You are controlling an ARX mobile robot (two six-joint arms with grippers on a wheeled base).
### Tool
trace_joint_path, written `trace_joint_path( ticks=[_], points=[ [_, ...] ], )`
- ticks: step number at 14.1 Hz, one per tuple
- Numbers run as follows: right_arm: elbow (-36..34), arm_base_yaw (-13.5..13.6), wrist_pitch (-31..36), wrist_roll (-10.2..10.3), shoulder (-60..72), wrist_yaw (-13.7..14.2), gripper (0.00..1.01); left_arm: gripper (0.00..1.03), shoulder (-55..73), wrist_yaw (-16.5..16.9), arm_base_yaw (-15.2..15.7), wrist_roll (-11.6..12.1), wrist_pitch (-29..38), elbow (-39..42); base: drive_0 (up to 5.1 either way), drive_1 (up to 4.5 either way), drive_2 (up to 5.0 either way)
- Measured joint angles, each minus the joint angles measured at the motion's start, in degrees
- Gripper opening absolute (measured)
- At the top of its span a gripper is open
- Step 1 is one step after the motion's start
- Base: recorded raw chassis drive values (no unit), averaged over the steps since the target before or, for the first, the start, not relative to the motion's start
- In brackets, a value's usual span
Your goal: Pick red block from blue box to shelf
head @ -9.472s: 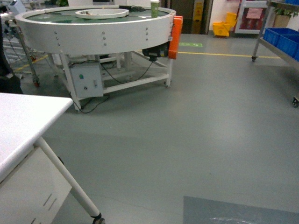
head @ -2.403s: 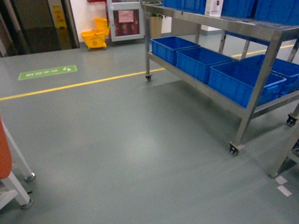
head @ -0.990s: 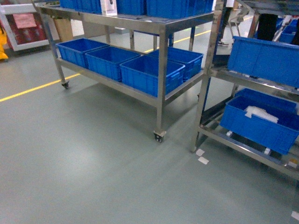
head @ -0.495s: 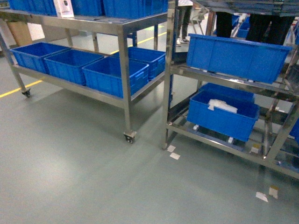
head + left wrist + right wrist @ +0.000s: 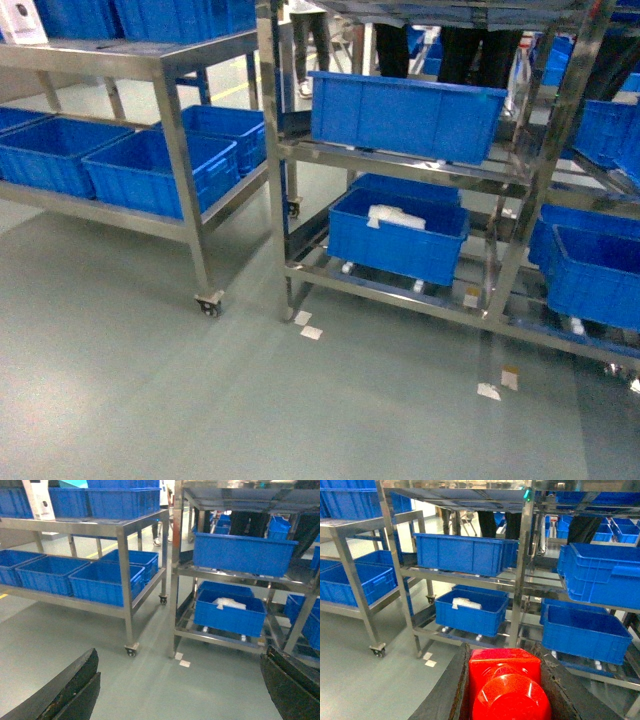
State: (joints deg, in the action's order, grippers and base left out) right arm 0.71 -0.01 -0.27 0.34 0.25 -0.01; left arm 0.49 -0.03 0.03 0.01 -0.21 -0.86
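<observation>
Before the shelf (image 5: 520, 555), right gripper (image 5: 505, 690) clamps red block (image 5: 506, 685); left gripper (image 5: 175, 690) spread

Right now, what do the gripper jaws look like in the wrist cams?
Left gripper: two broad black jaws at the bottom corners of its wrist view, matte, scuffed along the edges. Right gripper: dark, worn jaws along both sides. No cables or markings visible. Neither arm shows in the head view.

Glossy red block (image 5: 506, 685), stud toward camera, clamped in the right claw (image 5: 505, 690) before the steel shelf (image 5: 522, 580).
</observation>
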Motion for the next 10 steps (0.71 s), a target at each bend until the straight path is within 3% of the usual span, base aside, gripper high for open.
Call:
trace_joint_path(
  ticks=[10],
  points=[
    [0.0, 0.0, -0.02, 0.0, 0.0, 0.0, 0.28, 0.98, 0.0, 0.0, 0.0, 0.0, 0.0, 0.0, -1.5, -1.52, -1.5]
  ],
)
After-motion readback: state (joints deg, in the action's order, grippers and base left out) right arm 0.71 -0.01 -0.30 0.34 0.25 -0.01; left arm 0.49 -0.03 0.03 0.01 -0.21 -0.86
